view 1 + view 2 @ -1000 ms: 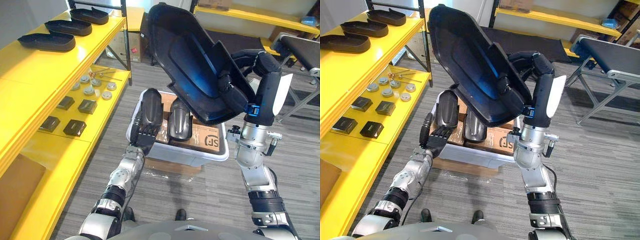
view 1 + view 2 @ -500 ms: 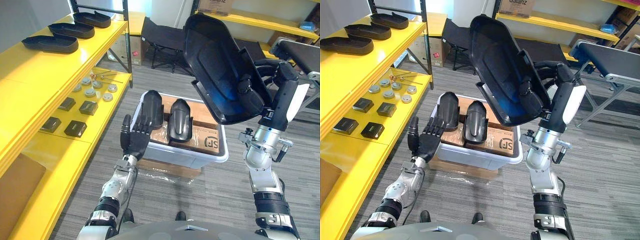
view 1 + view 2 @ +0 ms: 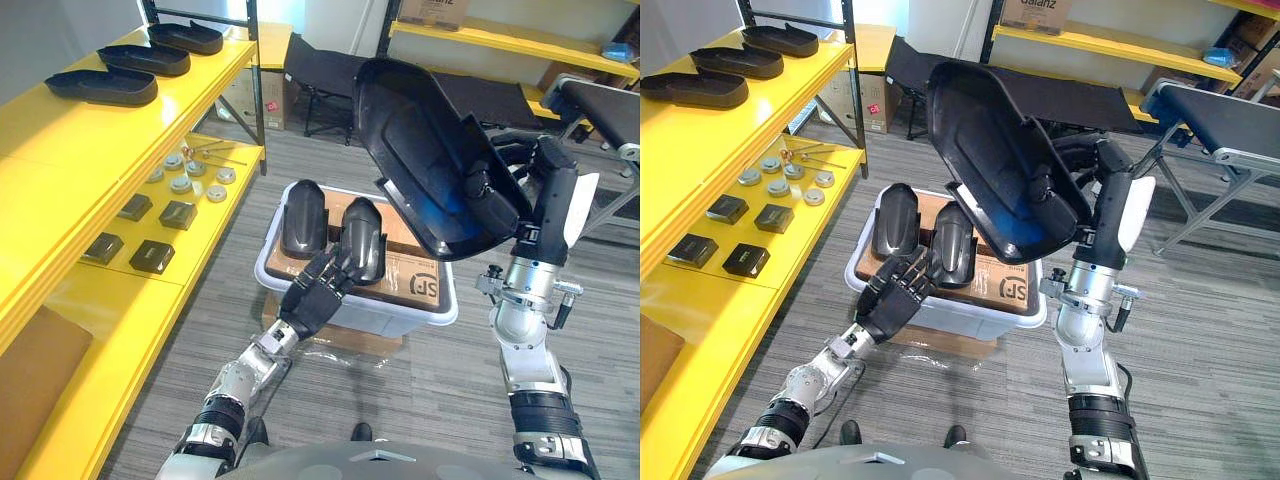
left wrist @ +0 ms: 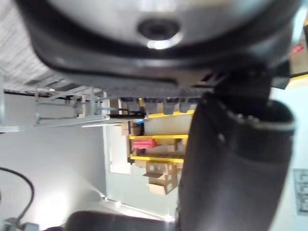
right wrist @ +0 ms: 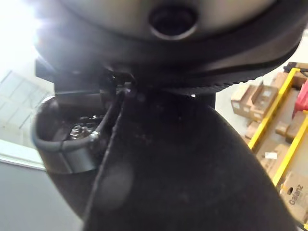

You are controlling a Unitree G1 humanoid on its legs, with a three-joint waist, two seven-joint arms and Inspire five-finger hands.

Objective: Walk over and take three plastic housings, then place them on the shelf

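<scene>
The right hand [image 3: 505, 165] is curled around the side wall of a large black plastic housing [image 3: 420, 140]. It holds the housing tipped up high, hollow side toward the head camera, above the white bin [image 3: 445, 312]. The left hand [image 3: 318, 292] hangs low over the bin's near rim, fingers loosely spread and holding nothing. Just past its fingertips, two more housings [image 3: 362, 240] lie flat, side by side, on brown cardboard [image 3: 415, 272] in the bin. Further out on the robot's left is the yellow shelf [image 3: 60, 170]. Its top level carries three black shells [image 3: 100, 87] in a row, and the level below has small round parts [image 3: 185, 175] and black blocks [image 3: 150, 255].

The raised housing looks like a thin moulded shell: probably light for its bulk, stiff, and glossy enough to slip. Held by one side, it would likely swing, so the rim is the safer hold, with the free hand steadying the far edge.

The head views show the whole shell and where the grip sits on it. The right wrist view shows the dark wall lying against the hand, beside a rounded pocket with metal fittings [image 5: 72, 134] (shell or hand, I cannot tell). The left wrist view looks along the empty hand to far racks [image 4: 159, 139].
</scene>
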